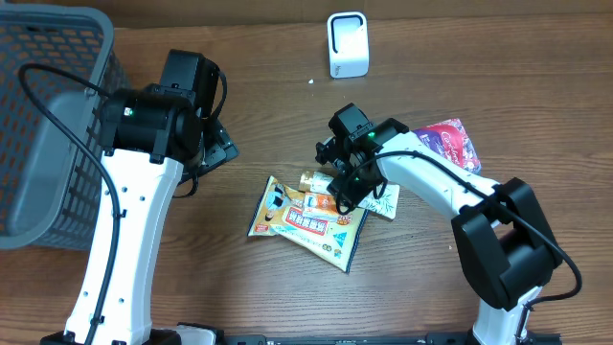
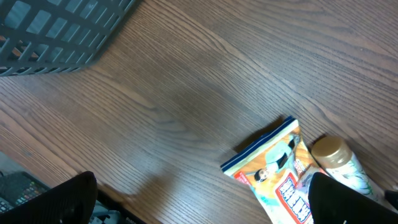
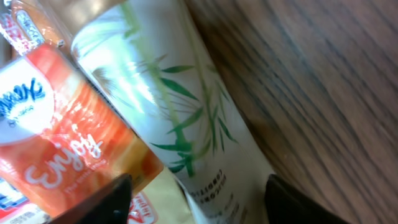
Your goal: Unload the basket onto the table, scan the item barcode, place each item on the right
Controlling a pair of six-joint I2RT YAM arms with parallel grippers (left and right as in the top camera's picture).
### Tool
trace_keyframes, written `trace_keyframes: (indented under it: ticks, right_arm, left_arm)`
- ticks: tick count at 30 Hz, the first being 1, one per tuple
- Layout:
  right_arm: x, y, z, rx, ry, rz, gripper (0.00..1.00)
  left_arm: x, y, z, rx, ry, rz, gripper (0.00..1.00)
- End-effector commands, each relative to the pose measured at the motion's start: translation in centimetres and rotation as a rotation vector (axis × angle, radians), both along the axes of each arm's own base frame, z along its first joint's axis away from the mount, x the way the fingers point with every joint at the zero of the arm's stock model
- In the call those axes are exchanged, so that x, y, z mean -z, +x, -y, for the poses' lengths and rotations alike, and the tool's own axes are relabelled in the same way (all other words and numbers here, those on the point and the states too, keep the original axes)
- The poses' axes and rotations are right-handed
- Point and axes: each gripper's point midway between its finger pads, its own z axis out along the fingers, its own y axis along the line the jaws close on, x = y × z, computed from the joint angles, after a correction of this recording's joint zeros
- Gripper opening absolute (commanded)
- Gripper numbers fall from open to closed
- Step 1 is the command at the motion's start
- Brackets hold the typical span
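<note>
While looking down from overhead, find the right gripper [image 1: 347, 192] low over a small heap near the middle of the table [image 1: 287, 297]. Heaped there: a bamboo-print bottle [image 3: 180, 112] lying on its side, an orange packet [image 3: 68, 143] touching it, a yellow-and-blue snack bag [image 1: 302, 225] partly underneath. From the right wrist, note both dark fingers [image 3: 295, 205] straddling the bottle. Apart, yet close at each flank; cannot tell whether gripping or merely bracketing. Off to the right of the heap, just beside the arm, a pink packet [image 1: 450, 142]. Well apart at the far edge, upright, the white scanner [image 1: 347, 44]. Over on the left, see the left gripper [image 1: 218, 146] hanging above bare wood beside the grey basket [image 1: 57, 125] — jaws spread wide, holding nothing, with the snack bag's corner and the bottle's gold cap in its wrist view.
</note>
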Motion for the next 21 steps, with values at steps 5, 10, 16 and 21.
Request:
trace_keyframes:
  ticks: [5, 10, 16, 21]
  right_arm:
    - [1.5, -0.2, 0.4, 0.007, -0.024, -0.027, 0.35]
    - [1.4, 1.0, 0.7, 0.095, -0.051, 0.013, 0.17]
    - [0.2, 2.5, 0.6, 0.180, -0.056, 0.053, 0.06]
    - [-2.1, 4.3, -0.1, 0.302, -0.016, 0.073, 0.04]
  left_arm:
    - [-0.6, 0.3, -0.4, -0.017, 0.011, 0.025, 1.00]
    - [-0.6, 0.3, -0.4, -0.017, 0.011, 0.025, 1.00]
    - [-0.6, 0.3, -0.4, -0.017, 0.011, 0.025, 1.00]
    - [-0.6, 0.3, -0.4, -0.017, 0.011, 0.025, 1.00]
